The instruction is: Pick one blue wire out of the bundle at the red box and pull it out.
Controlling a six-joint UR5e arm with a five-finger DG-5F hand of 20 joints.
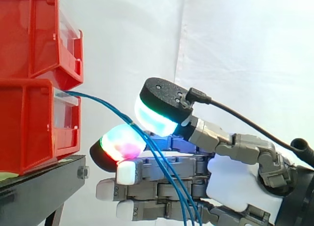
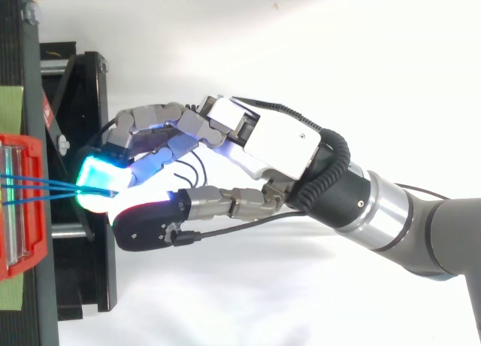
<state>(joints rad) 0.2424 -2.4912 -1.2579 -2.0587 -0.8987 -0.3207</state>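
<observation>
From my side view, the robot hand [image 1: 235, 182] at the lower right has its thumb and a glowing fingertip pad [image 1: 122, 142] pinched on the blue wires [image 1: 98, 99], which leave the front of the lower red bin [image 1: 29, 127] at the left and trail down across its fingers.

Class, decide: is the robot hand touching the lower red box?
Apart. The side view shows white curtain between the hand and the lower red box; the top view shows black stand between them.
</observation>
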